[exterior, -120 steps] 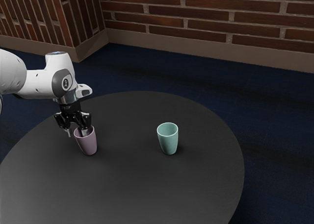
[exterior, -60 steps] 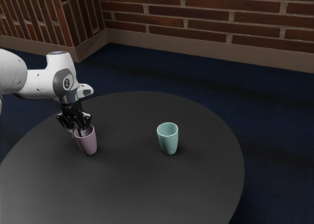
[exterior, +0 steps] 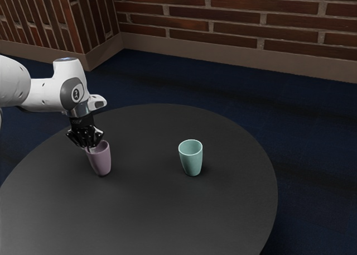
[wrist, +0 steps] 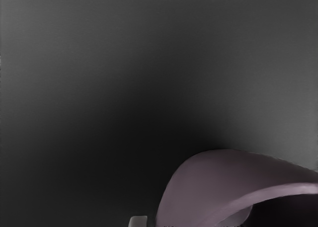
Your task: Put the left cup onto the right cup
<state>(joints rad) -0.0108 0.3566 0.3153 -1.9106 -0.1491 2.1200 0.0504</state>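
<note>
A purple cup [exterior: 101,161] stands on the round black table [exterior: 167,216] at the exterior view's left. My gripper [exterior: 91,147] comes down on the cup's near-left rim and is shut on it, one finger inside the wall and one outside. The teal cup [exterior: 191,158] stands upright and apart, to the exterior view's right of the purple one. In the wrist view the purple cup's rim [wrist: 223,187] curves just under my hand, above the dark tabletop [wrist: 124,88].
The table's edge runs close behind my hand at the exterior view's left. Open tabletop lies between the two cups and in front of them. A brick wall and dark blue floor lie beyond the table.
My fingers have closed in on the purple cup's rim. The cup has gone from standing upright to leaning slightly away from the arm. The teal cup has not moved.
</note>
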